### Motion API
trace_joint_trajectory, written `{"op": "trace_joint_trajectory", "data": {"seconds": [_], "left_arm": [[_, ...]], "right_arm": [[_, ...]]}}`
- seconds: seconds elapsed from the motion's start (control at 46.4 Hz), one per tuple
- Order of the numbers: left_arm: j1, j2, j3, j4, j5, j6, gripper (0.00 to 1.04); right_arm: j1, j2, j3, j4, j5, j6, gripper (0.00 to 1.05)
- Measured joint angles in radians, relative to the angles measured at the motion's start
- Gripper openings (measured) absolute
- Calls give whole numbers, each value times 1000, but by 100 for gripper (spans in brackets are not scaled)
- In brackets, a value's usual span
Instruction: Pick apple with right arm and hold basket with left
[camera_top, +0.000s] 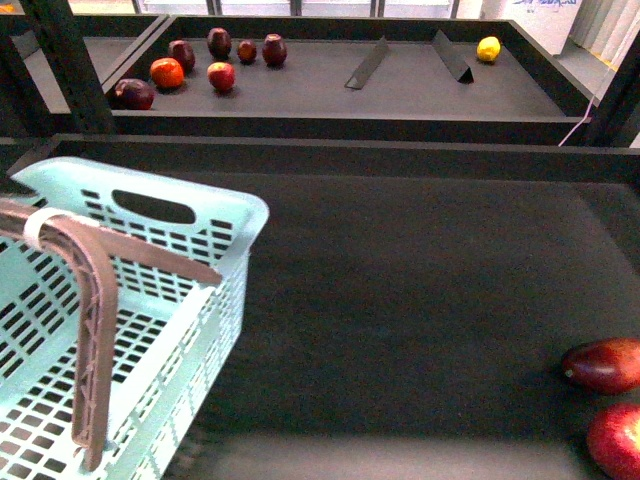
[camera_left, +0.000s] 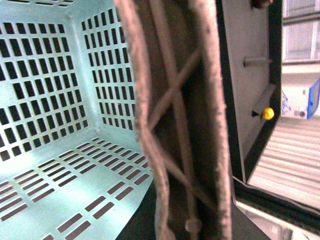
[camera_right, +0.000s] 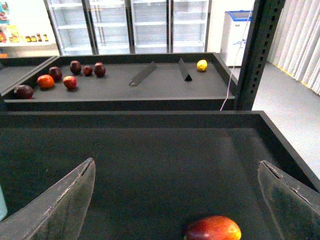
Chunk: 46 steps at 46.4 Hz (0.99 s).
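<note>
The mint-blue basket (camera_top: 150, 260) stands at the near left of the dark tray, its brownish ribbed handle (camera_top: 95, 340) swung up, with a white band. In the left wrist view that handle (camera_left: 175, 125) fills the middle and my left gripper is shut on it; its fingers are hidden. The apple (camera_top: 615, 440) lies at the near right edge, beside an elongated dark red fruit (camera_top: 603, 365). My right gripper (camera_right: 176, 165) is open and empty above the tray. A red fruit with a yellow end (camera_right: 212, 229) lies low between its fingers (camera_right: 65, 205); I cannot tell which fruit it is.
A second tray behind holds several red and dark fruits (camera_top: 220, 75), a yellow fruit (camera_top: 488, 48) and two slanted dividers (camera_top: 368, 65). A raised dark wall (camera_top: 350, 150) separates the trays. A dark post (camera_right: 255, 55) stands at the right.
</note>
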Motion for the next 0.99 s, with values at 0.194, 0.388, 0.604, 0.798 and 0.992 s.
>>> {"op": "trace_joint_trajectory", "data": {"seconds": [0.194,0.388,0.604,0.798,0.992], "left_arm": [[-146,-13,94,-37,-35,23,7],[-314,-3,207,-58,-63,72,7],[-462,39,293,-63,-63,122,7],[-528,52,329,-74,-84,166,7],[-535,55,332,-82,-87,191,7]], "right_arm": [[0,0,0,0,0,0,96],[0,0,0,0,0,0,96],[0,0,0,0,0,0,96],[0,0,0,0,0,0,96],[0,0,0,0,0,0,96]]}}
